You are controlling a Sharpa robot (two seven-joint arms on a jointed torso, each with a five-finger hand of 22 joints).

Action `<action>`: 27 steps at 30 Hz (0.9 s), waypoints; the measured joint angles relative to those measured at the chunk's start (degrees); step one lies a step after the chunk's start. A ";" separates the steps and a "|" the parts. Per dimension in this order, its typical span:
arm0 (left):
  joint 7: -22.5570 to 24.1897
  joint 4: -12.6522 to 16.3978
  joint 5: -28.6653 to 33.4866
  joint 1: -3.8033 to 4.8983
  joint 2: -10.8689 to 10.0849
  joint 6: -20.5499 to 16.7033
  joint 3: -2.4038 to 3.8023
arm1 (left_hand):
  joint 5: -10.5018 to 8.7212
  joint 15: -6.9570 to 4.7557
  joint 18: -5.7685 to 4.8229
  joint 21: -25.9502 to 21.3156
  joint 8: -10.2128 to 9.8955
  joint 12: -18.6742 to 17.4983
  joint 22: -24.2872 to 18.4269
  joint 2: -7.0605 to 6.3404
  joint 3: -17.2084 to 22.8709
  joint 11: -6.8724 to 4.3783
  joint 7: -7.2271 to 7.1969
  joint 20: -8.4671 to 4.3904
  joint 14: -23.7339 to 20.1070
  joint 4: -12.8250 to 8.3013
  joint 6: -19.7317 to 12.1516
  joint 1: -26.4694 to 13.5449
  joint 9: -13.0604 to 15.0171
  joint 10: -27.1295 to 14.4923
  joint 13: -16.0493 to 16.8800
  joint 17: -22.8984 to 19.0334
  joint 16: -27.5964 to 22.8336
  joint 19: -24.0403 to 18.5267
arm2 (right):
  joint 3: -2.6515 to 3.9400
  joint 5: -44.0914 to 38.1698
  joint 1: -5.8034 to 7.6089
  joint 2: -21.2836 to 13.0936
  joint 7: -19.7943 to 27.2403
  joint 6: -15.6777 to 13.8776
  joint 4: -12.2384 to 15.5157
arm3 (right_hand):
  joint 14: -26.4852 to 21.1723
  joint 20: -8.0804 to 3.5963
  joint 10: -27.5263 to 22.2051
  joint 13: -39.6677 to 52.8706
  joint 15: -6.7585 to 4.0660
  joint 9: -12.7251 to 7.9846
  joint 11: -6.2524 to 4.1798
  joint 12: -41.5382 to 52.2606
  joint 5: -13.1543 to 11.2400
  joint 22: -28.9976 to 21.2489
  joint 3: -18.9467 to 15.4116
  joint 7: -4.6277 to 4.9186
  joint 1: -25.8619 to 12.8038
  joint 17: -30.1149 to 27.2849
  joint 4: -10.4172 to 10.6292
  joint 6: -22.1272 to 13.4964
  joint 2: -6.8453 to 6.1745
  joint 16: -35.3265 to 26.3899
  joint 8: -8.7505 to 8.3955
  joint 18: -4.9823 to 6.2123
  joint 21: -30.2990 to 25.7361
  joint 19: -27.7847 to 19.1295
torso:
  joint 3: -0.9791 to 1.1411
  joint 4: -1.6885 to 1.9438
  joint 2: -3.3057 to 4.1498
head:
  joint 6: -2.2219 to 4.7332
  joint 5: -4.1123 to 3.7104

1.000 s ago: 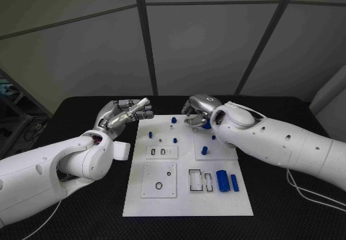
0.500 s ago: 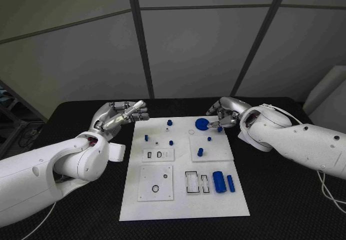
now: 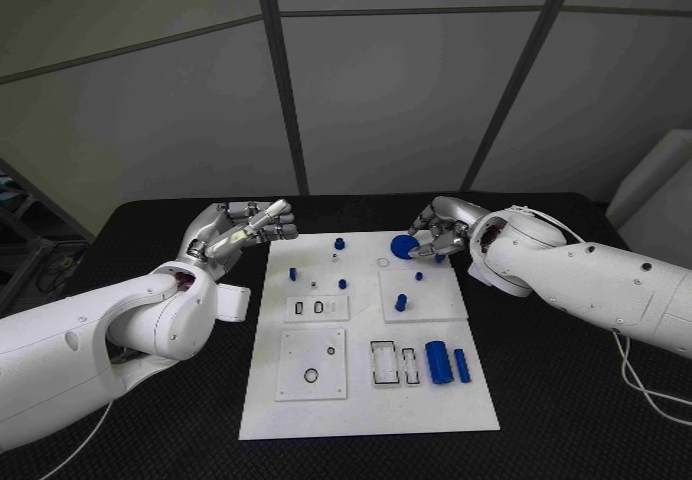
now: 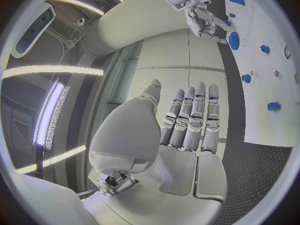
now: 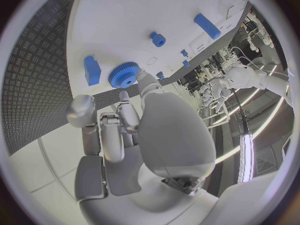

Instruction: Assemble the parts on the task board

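The white task board [image 3: 369,400] lies in the middle of the black table. My right hand [image 3: 443,228] hovers over the board's far right corner and reaches for a blue gear [image 3: 402,247] lying on the board. The right wrist view shows the gear [image 5: 124,75] at the fingertips, lying on the board [image 5: 131,10], beside a blue block [image 5: 92,70]. My left hand [image 3: 240,230] is raised beside the board's far left corner, fingers stretched out straight and holding nothing. In the left wrist view, the left hand [image 4: 187,122] is flat, and the right hand [image 4: 201,15] is at the gear [image 4: 234,40].
Several small blue pegs [image 3: 340,243] stand on the far half of the board. Two blue cylinders [image 3: 438,362] lie at its near right, next to rectangular slots [image 3: 387,364]. A ring recess [image 3: 312,376] sits at the near left. Black table surrounds the board.
The camera shifted after the earliest frame. My right hand has drawn back from over the board's far middle to its far right corner. The left hand has stayed put.
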 measured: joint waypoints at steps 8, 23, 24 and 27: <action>-0.02 -0.17 -0.05 0.00 0.11 0.01 0.00 | 0.00 0.00 0.00 0.00 0.00 0.00 0.00 0.00 0.00 0.00 0.00 0.00 0.00 0.00 0.00 0.00 0.00 0.00 0.00 0.00 0.00 0.00 | 0.03 0.68 0.00 1.54 -0.70 0.48 -1.81 | -0.20 -0.21 0.80 2.56 0.20 0.07 0.19 2.26 0.37 0.50 0.06 0.00 0.00 -0.01 0.38 0.00 0.00 0.32 0.29 0.00 0.48 0.21 | 0.00 0.00 0.01 | -0.47 0.08; -0.16 -0.48 -0.11 0.00 0.25 0.02 0.00 | 0.00 0.00 0.00 0.00 -0.21 0.00 0.01 0.00 0.00 0.00 0.00 0.00 -0.01 0.00 0.00 0.00 0.00 0.00 -0.01 -0.01 0.00 0.00 | 0.09 1.26 0.11 2.92 -1.36 0.88 -3.30 | -0.20 -0.01 1.21 3.57 0.20 0.09 0.20 2.89 0.65 0.74 -0.10 -0.01 -0.27 -0.01 0.86 0.00 0.26 0.32 0.50 0.00 0.48 0.41 | 0.06 -0.09 -0.04 | -0.45 0.35; -0.18 -0.49 -0.11 0.00 0.25 0.02 0.00 | 0.00 0.00 0.00 0.00 -0.21 0.00 0.01 0.00 0.00 0.00 0.00 0.00 -0.01 0.00 0.00 0.00 0.00 0.00 -0.01 -0.01 0.00 0.00 | 0.09 1.27 0.11 3.00 -1.42 0.95 -3.44 | -0.20 -0.01 1.21 3.59 0.20 0.08 0.20 2.89 0.65 0.74 -0.10 0.00 -0.26 -0.01 0.86 0.00 0.26 0.32 0.50 0.01 0.48 0.41 | 0.06 -0.09 -0.04 | -0.45 0.36; -0.22 -0.50 -0.12 0.00 0.26 0.02 0.00 | 0.00 0.00 0.00 0.00 -0.21 0.00 0.01 0.00 0.00 0.00 0.00 0.00 -0.01 0.00 0.00 0.00 0.00 0.00 -0.01 -0.01 0.00 0.00 | 0.05 1.30 0.07 3.21 -1.60 1.25 -3.84 | -0.20 -0.01 1.21 3.87 0.20 0.08 0.20 3.23 0.65 0.81 0.00 0.00 -0.23 -0.01 0.96 0.00 0.30 0.32 0.50 0.00 0.48 0.41 | 0.07 -0.09 -0.05 | -0.34 0.38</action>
